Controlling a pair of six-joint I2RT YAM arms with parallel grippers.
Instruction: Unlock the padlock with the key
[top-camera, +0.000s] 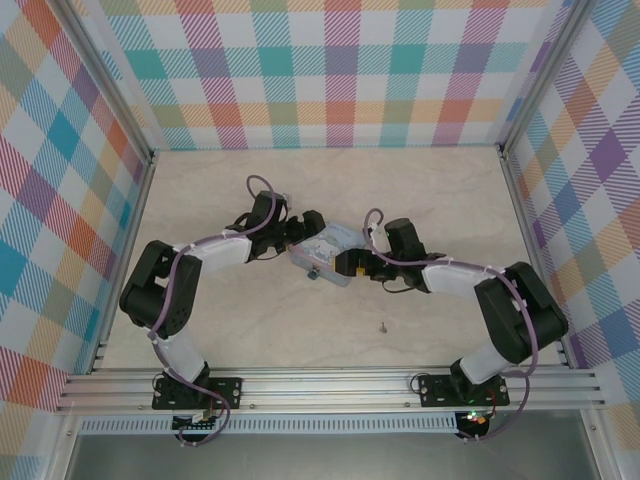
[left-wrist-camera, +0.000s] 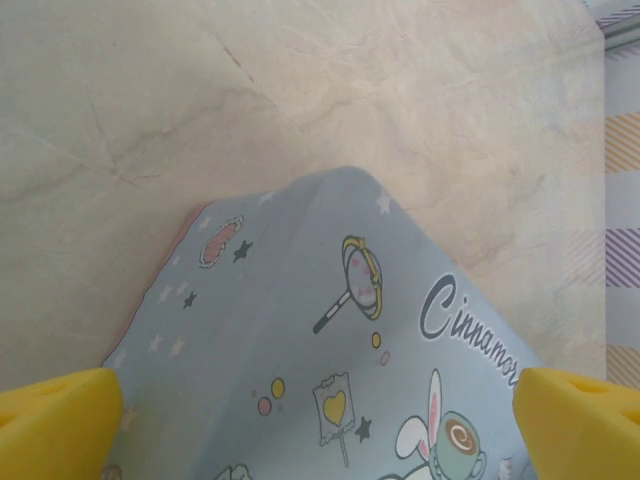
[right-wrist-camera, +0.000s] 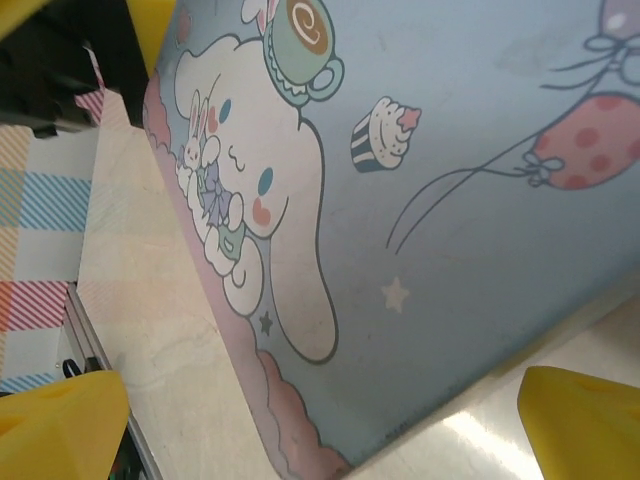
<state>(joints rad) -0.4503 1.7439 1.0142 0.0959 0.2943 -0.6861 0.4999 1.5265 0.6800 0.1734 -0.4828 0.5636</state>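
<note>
On the bench (top-camera: 450, 200), the cartoon tin (top-camera: 325, 245) sits at centre. The left pincer (left-wrist-camera: 320, 425) and right pincer (right-wrist-camera: 320, 425) both gape wide astride it, holding nothing. The risk, I judge, is that closing here clamps or shoves the tin and knocks the padlock (top-camera: 313, 272) askew. The padlock rests at the tin's 6 o'clock edge, at 9 o'clock of the right pincer. The tiny key (top-camera: 383, 326) lies well apart at that pincer's 5 o'clock and is easily flicked away.
</note>
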